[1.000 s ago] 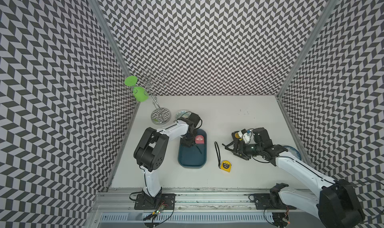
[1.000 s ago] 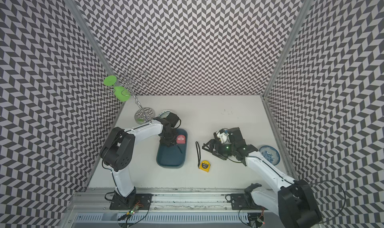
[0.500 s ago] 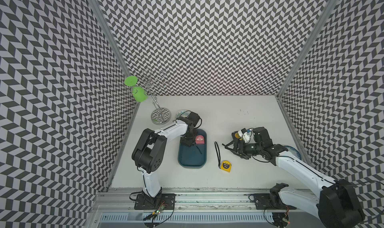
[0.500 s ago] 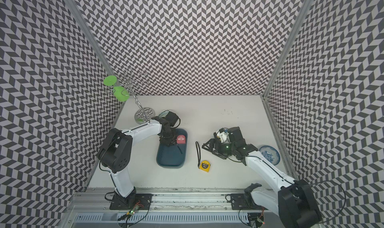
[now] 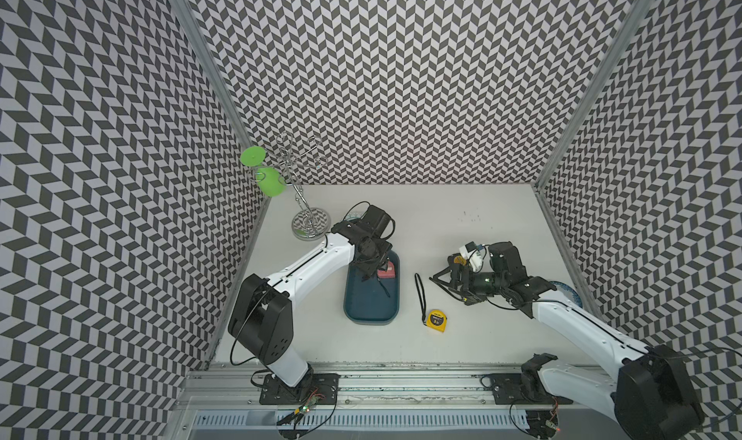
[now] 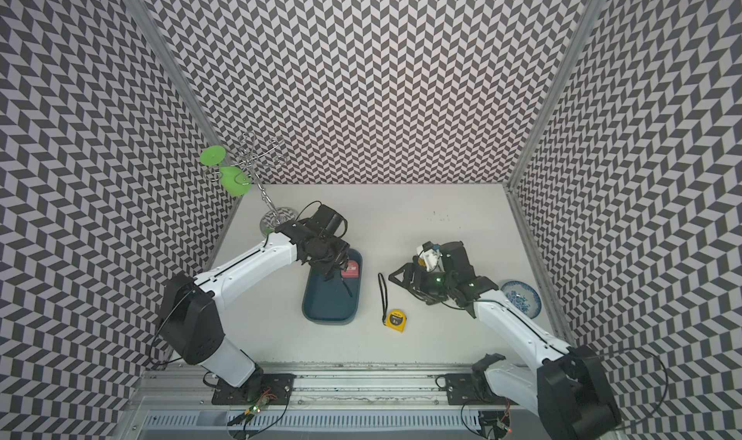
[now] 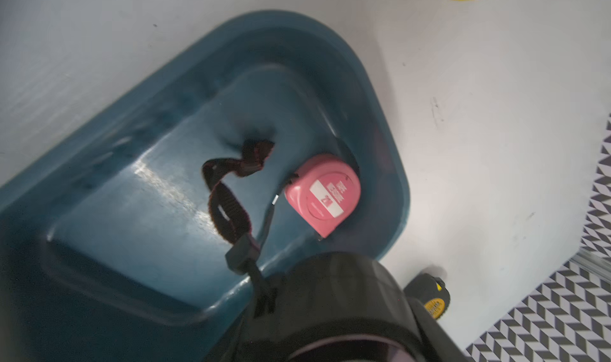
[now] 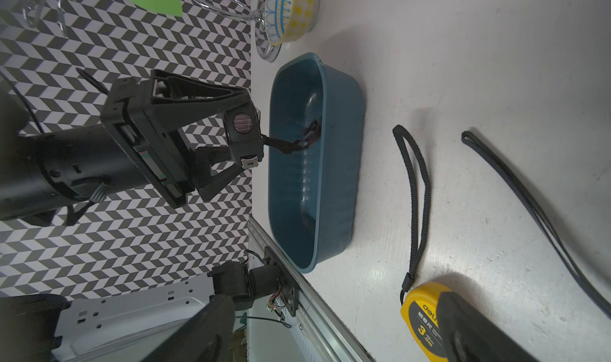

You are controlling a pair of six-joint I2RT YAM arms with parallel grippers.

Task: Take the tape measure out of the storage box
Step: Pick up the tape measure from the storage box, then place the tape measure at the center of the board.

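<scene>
While the pink tape measure (image 5: 386, 273) lies at the far end of the storage box (image 5: 371, 319) in both top views, the left gripper (image 5: 367, 272) hangs beside it, nearer than the wide-spread right gripper (image 5: 445, 287). In the left wrist view its strap (image 7: 228, 208) lies in the box. The right wrist view shows the left jaws holding a dark tape measure.

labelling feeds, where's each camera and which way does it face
Top views: high over the front rail, looking down on the table; left arm, right arm show.
Left wrist: on the left arm, looking down into the storage box at the pink tape measure; left jaws holding a dark tape measure.
Right wrist: on the right arm, looking across the table at the left jaws and yellow tape measure; right jaws spread.
All views share the storage box.
</scene>
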